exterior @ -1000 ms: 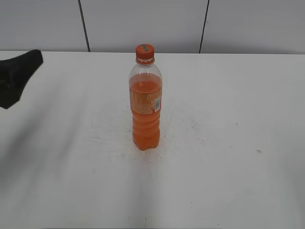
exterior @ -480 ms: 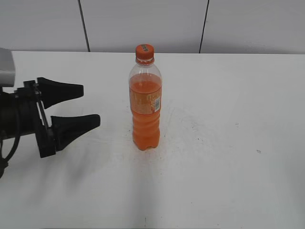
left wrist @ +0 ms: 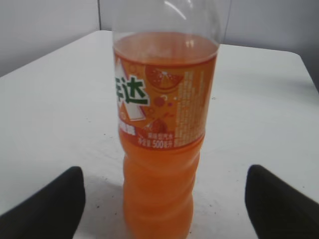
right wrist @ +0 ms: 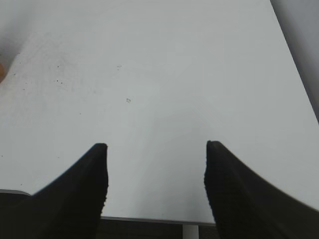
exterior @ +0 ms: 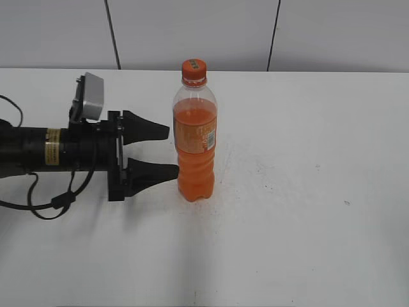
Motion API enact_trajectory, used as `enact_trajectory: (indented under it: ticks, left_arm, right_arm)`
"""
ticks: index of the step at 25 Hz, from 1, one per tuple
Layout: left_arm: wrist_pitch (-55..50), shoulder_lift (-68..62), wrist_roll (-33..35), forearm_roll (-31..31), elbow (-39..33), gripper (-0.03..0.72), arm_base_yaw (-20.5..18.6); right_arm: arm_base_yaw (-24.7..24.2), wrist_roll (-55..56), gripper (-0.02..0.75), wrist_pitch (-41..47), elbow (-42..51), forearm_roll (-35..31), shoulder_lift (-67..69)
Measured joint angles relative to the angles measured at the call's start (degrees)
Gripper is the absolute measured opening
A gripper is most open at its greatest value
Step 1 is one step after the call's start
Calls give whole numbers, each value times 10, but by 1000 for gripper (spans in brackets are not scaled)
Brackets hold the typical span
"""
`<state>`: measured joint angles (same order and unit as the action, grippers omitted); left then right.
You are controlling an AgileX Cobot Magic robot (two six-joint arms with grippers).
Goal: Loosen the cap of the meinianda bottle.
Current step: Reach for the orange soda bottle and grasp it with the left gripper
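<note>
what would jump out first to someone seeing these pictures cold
The tall meinianda bottle of orange drink stands upright alone mid-table, its small orange cap on top. From the left, the black left hand reaches in horizontally at the bottle's lower half, open, its fingertips just short of the bottle's side. The right hand hangs open over bare white table, away from the bottle.

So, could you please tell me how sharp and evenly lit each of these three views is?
Exterior view: evenly lit and sharp, the meinianda bottle and the left end effector both crisp, with only a faint shadow. Left wrist view: the label is readable but slightly soft, highlights glint on the clear shoulder, and the fingers are blurred. Right wrist view: flat light on the table, with the right end effector dark.
</note>
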<state>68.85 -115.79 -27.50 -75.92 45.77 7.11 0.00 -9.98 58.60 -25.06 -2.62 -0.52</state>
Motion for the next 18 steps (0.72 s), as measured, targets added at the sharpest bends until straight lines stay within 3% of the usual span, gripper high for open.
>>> enact_trajectory:
  ticks: [7,18]
  left_arm:
    - [1,-78,-17,-3,94,593,53]
    - [1,-137,-50,-3,170,566,85]
  right_arm:
    - [0,0,463,0,0,0,0]
    - [0,0,463,0,0,0,0]
